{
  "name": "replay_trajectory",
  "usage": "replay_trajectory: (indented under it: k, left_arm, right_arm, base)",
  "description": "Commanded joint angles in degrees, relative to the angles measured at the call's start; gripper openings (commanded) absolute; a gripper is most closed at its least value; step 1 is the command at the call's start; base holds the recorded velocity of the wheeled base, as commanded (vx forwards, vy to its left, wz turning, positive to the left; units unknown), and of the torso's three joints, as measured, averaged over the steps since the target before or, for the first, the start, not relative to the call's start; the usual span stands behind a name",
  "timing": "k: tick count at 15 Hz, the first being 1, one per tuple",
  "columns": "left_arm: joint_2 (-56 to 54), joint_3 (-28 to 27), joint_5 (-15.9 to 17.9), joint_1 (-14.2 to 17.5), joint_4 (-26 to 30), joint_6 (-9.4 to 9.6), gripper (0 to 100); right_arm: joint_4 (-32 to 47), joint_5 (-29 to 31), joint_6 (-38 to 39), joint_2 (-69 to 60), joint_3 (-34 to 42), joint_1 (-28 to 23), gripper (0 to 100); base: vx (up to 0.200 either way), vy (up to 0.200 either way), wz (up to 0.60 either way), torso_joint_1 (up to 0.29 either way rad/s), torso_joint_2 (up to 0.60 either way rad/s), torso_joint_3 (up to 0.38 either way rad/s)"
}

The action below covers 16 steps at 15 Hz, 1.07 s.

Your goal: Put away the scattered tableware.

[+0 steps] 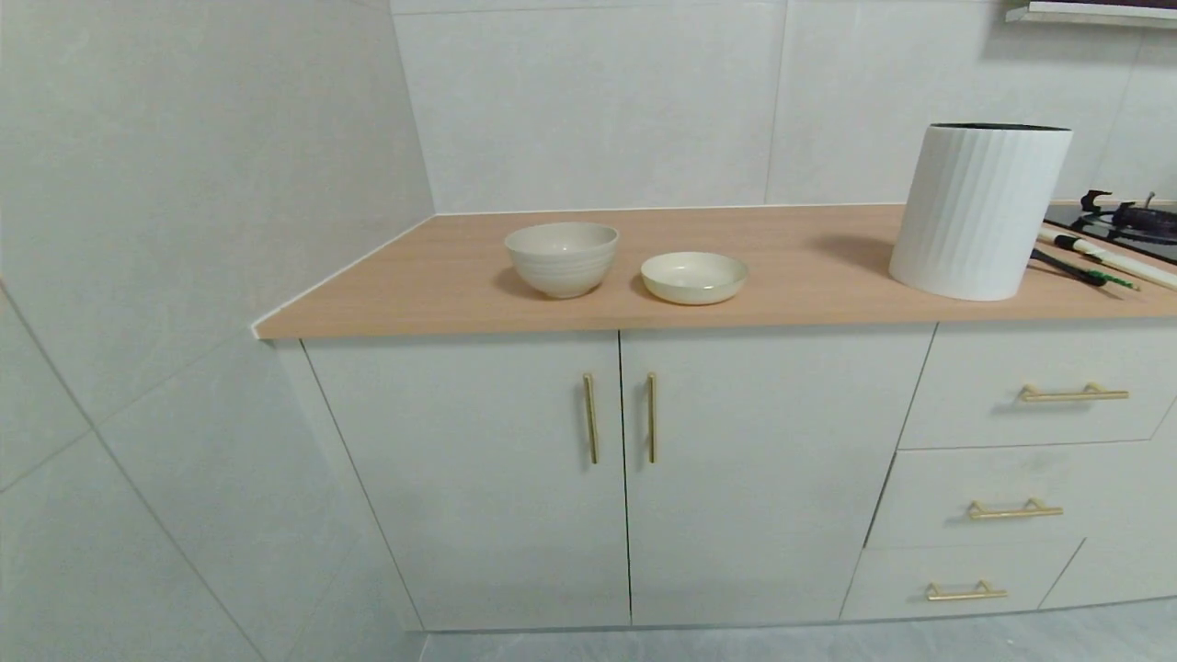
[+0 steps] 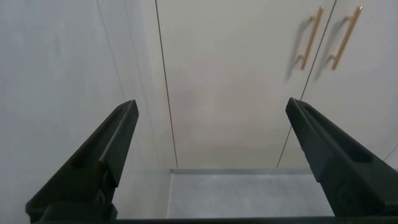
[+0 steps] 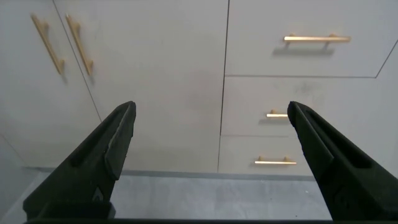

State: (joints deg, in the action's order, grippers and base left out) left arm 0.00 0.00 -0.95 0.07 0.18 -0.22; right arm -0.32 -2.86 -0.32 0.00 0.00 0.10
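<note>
A: The fingers?
B: Spread wide and empty on both the left gripper [image 2: 214, 158] and the right gripper [image 3: 211, 158], which face white cabinet doors [image 2: 236, 93] and drawers [image 3: 298, 62].
A: The tableware?
B: In the head view, a deep ribbed cream ceramic bowl [image 1: 561, 257] and a shallow cream dish [image 1: 693, 277] sit just beside each other at centre frame on the wooden countertop [image 1: 809, 267]. A tall white ribbed canister [image 1: 979, 211] stands at right, with pale tiled walls [image 1: 588, 101] behind.

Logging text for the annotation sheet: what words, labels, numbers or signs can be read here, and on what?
None can be read.
The deep bowl, the shallow dish, the white ribbed container, the cupboard doors and the drawers bear no print.
The utensils beside the container are too small to tell.
</note>
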Motion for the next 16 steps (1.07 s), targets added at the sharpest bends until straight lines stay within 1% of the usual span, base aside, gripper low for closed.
replay_trajectory:
  k: [1,6,16]
  left_arm:
    - [0.0,0.0,0.0,0.0,0.0,-0.04,100]
    - [0.0,0.0,0.0,0.0,0.0,-0.04,100]
    - [0.0,0.0,0.0,0.0,0.0,0.04,100]
  right_arm:
    - [0.0,0.1,0.0,0.0,0.0,0.0,100]
    - [0.0,0.1,0.0,0.0,0.0,0.0,100]
    - [0.0,0.0,-0.1,0.0,0.0,0.0,100]
  base:
    - [0.0,0.0,0.0,-0.139,0.45,0.334]
    - [0.0,0.0,0.0,-0.089,0.4,0.289]
    - [0.0,0.0,0.0,-0.006,0.02,0.014]
